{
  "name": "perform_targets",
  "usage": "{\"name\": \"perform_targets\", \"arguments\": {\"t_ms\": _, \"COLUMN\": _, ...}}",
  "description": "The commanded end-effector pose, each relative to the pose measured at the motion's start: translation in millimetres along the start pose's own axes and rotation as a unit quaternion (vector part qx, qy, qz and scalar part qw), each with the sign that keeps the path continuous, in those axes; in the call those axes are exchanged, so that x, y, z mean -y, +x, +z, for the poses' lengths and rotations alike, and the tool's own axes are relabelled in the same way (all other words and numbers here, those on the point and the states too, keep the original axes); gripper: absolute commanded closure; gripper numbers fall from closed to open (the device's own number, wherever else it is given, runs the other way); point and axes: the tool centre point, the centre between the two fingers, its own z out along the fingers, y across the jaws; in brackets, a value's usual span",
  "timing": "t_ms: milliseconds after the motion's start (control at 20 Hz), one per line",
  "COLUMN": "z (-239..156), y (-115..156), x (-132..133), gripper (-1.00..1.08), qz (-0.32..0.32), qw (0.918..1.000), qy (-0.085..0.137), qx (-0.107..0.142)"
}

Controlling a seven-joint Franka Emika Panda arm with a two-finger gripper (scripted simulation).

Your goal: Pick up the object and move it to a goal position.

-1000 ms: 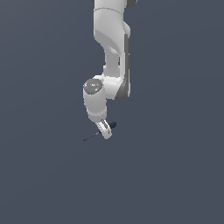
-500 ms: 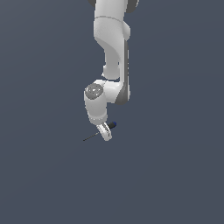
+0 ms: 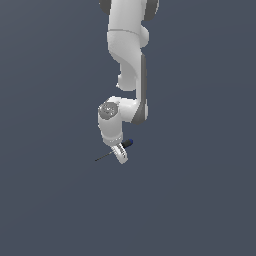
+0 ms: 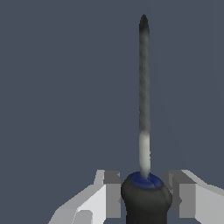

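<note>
- The gripper (image 4: 146, 197) sits astride the screwdriver's (image 4: 144, 131) thick black handle, one finger on each side of it. In the wrist view the fingers (image 4: 111, 192) look right beside the handle, with gaps between, so I judge the gripper still open around the tool.
- The thin dark metal shaft runs straight out from the handle, away from the wrist camera, and ends in a point. A blue ring shows where shaft meets handle.
- In the exterior view the gripper (image 3: 120, 154) hangs below the bent white Panda arm (image 3: 127, 65). The screwdriver (image 3: 114, 151) lies crosswise through it, nearly level, handle end toward the exterior view's right and shaft tip toward the exterior view's left.
- Progress, as a judgement: the gripper is down around the handle, but the grasp is not made yet. The tool is not lifted yet, though the ground is a uniform grey-blue with no visible shadow or edge.
- Left to do: close the gripper on the handle, then carry the screwdriver to the goal position. No goal marker appears in either view, so its direction is unknown.
- Surroundings: nothing else is visible near the gripper, only the plain background. No obstacle shows along any path the arm might take.
</note>
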Motion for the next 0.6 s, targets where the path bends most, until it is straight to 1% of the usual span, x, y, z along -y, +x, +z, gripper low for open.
{"name": "perform_targets", "arguments": {"t_ms": 0, "z": 0.2, "y": 0.2, "x": 0.4, "gripper": 1.08, "qz": 0.000, "qw": 1.0000, "qy": 0.000, "qx": 0.000}}
{"name": "perform_targets", "arguments": {"t_ms": 550, "z": -3.2, "y": 2.7, "x": 2.8, "gripper": 1.08, "qz": 0.003, "qw": 1.0000, "qy": 0.003, "qx": -0.004}}
